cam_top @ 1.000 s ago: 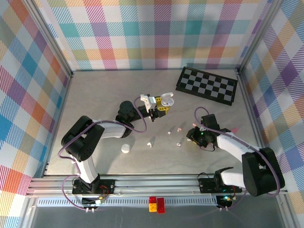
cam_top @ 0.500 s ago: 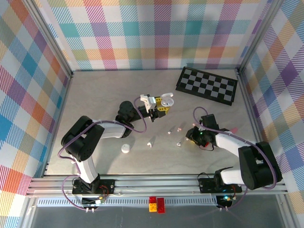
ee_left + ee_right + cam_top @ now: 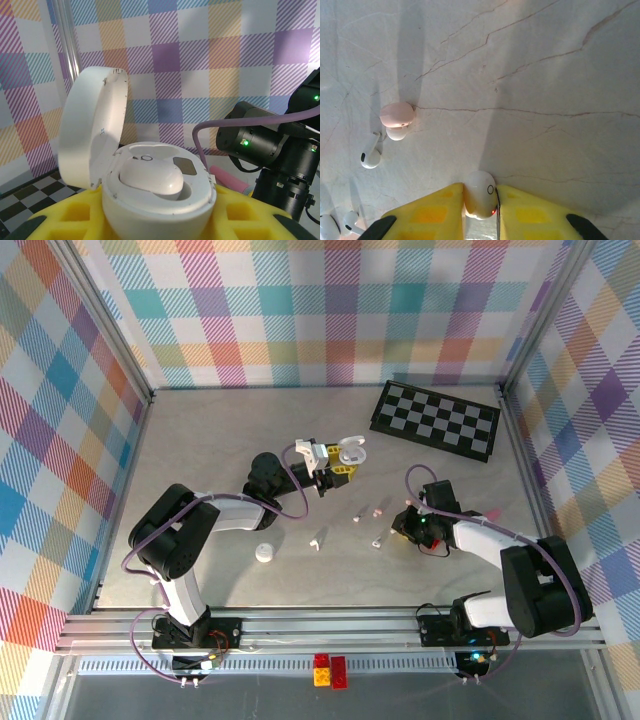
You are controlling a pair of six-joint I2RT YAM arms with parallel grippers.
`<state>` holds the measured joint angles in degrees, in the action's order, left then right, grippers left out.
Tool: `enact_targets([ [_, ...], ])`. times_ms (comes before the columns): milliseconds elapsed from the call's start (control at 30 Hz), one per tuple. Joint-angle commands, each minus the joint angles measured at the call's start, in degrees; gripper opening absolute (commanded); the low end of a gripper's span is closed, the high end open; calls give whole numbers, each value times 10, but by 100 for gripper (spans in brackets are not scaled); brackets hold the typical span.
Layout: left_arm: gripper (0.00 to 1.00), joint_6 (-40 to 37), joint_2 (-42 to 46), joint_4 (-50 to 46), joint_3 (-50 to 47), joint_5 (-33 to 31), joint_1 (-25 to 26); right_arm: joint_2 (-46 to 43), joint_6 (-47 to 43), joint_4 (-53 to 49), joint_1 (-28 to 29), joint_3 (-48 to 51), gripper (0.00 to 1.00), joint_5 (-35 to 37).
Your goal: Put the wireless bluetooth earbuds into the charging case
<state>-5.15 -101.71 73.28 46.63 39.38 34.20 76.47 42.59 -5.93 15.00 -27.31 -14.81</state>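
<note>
The white charging case (image 3: 160,205) sits between the yellow fingers (image 3: 65,219) of my left gripper (image 3: 160,222), which is shut on it. Its lid (image 3: 92,130) stands open and one white earbud (image 3: 150,179) lies in a well. From above, this left gripper (image 3: 340,462) holds the case (image 3: 350,452) at mid-table. My right gripper (image 3: 481,210) is down at the table, shut on a white earbud (image 3: 479,192). It appears as the right gripper (image 3: 400,526) just right of loose earbuds (image 3: 376,540). Further earbuds lie nearby: a pink one (image 3: 397,114) and a white stemmed one (image 3: 371,156).
A chessboard (image 3: 437,418) lies at the back right. A round white case (image 3: 263,553) rests on the table at front left. A pink stick (image 3: 495,512) lies just behind the right arm. Red and yellow bricks (image 3: 331,670) sit on the front rail.
My right gripper has shifted slightly left and its fingers have closed onto a white earbud on the table. The left arm and the case have not moved.
</note>
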Motion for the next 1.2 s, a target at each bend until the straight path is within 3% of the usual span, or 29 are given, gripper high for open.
enact_targets([
  [0,36,5,20,26,-8,10,-6,-13,-29,-15,-2,0,21,9],
  [367,36,-14,25,-10,-23,14,-16,-127,-132,-113,20,-60,21,45],
  [567,36,-27,31,-34,-31,17,-16,-169,-186,-144,69,-121,22,70],
  [933,36,-24,26,-39,-42,24,-16,-154,-293,-201,183,-268,22,148],
  [1167,36,-25,23,-46,-44,42,-16,-114,-353,-206,203,-335,22,151],
])
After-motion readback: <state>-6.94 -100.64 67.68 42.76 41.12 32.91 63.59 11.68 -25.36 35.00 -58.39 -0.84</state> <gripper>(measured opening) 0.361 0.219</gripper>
